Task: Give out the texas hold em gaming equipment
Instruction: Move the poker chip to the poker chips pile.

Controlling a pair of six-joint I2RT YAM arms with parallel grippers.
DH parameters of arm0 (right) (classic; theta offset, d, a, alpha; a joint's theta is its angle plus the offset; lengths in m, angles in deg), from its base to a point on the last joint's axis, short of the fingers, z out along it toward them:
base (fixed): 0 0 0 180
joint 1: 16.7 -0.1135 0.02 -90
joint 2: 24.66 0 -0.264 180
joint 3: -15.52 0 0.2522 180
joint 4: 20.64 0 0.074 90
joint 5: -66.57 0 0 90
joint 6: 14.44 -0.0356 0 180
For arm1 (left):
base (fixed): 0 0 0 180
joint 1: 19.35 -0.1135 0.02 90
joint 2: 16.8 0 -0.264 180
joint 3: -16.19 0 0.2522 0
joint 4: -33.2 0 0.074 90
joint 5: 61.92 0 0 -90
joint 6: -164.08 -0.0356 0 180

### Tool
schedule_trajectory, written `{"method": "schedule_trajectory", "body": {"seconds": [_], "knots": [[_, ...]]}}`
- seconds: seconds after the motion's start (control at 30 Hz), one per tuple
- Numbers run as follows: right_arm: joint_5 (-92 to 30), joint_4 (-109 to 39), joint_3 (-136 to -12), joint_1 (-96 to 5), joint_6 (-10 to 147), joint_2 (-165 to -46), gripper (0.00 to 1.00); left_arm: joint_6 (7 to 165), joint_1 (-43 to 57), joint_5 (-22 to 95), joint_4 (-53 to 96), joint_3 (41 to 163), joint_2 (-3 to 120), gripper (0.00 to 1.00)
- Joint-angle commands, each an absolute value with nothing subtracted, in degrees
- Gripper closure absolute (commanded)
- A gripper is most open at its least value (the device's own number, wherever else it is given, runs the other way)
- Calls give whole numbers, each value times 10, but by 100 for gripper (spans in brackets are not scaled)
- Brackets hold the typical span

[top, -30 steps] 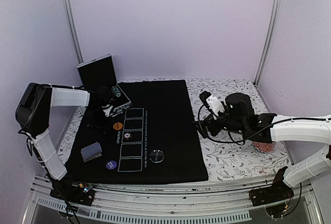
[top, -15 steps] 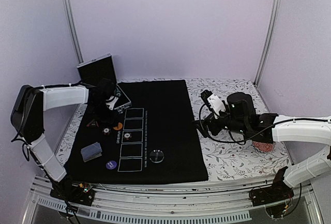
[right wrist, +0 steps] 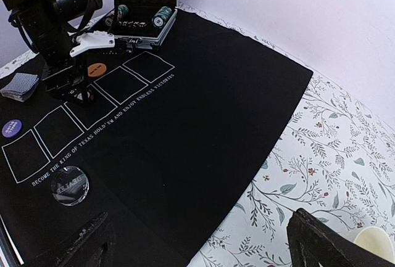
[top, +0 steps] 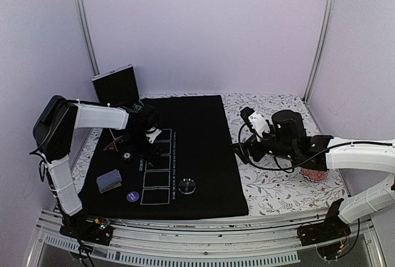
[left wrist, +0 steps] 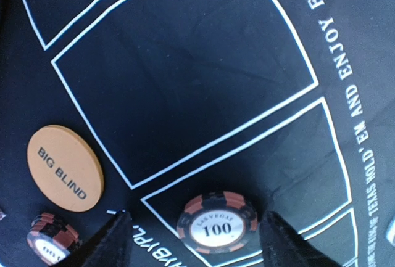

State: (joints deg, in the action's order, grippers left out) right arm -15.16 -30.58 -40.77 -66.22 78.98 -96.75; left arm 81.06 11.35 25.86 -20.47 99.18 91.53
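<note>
from above, the left gripper [top: 150, 145] hides what's under it. its wrist view shows the fingers apart around a striped 100 chip [left wrist: 216, 222] lying on the black mat [left wrist: 185, 76], touching neither, with the orange big blind disc [left wrist: 65, 167] nearby. the right gripper [right wrist: 200, 242] gapes wide and empty near the mat's right edge; only its own view catches the cream cup [right wrist: 370, 242].

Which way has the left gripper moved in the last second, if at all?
Yes. The left gripper shifted right, away from the open case, and now hangs over the row of white card outlines on the mat.
</note>
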Motion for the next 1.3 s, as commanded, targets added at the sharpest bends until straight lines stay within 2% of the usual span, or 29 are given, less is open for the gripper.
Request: {"method": "schedule_trajectory", "body": {"seconds": [0.0, 0.53, 0.9, 1.03, 1.27], "knots": [[-154, -308, -399, -664, 780, -952, 1, 813, 115, 264, -207, 1004, 923, 30], [-154, -309, -399, -664, 781, -959, 1, 804, 135, 286, -216, 991, 945, 48], [-151, -310, -400, -664, 783, -957, 1, 805, 136, 302, -231, 987, 941, 74], [-151, -312, -399, -664, 782, -956, 1, 808, 136, 297, -233, 991, 930, 87], [-148, -313, -398, -664, 784, -953, 1, 808, 132, 268, -234, 1009, 884, 92]]}}
